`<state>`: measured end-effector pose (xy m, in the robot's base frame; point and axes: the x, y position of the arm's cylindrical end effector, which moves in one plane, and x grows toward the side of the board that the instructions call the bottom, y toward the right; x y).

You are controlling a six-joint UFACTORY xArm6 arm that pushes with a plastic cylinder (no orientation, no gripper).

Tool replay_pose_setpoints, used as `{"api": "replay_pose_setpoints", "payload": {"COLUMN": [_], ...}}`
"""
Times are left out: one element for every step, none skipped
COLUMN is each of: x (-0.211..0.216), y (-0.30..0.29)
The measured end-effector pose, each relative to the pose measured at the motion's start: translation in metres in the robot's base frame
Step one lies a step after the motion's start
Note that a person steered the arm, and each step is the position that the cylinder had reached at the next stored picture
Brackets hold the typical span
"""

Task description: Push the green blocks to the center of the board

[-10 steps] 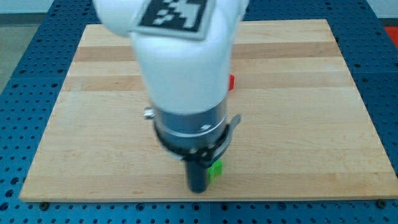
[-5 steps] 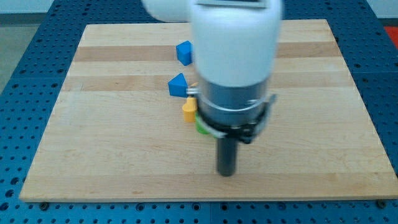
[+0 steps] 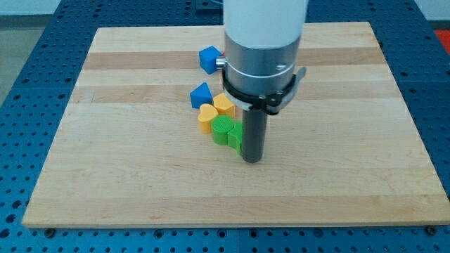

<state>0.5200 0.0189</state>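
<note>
Two green blocks sit near the board's middle: a round-topped one (image 3: 223, 129) and a second (image 3: 235, 138) pressed against its right side, partly hidden by the rod. My tip (image 3: 252, 160) rests on the board just right of and touching the second green block. Two yellow blocks (image 3: 207, 117) (image 3: 224, 105) lie directly above the green ones, touching them.
A blue triangular block (image 3: 200, 95) lies above-left of the yellow blocks, and a blue cube (image 3: 208, 58) sits higher near the view's top. The arm's white and grey body (image 3: 264, 49) hides the board behind it. The wooden board (image 3: 105, 154) lies on a blue perforated table.
My tip moved from the bottom edge rightward, then up toward the middle. The green block it was beside at the bottom now sits against the other green block by the yellow ones.
</note>
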Motion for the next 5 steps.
{"api": "replay_pose_setpoints", "payload": {"x": [-0.022, -0.073, -0.140, -0.171, -0.153], "y": [-0.013, -0.013, -0.013, -0.013, -0.013]}}
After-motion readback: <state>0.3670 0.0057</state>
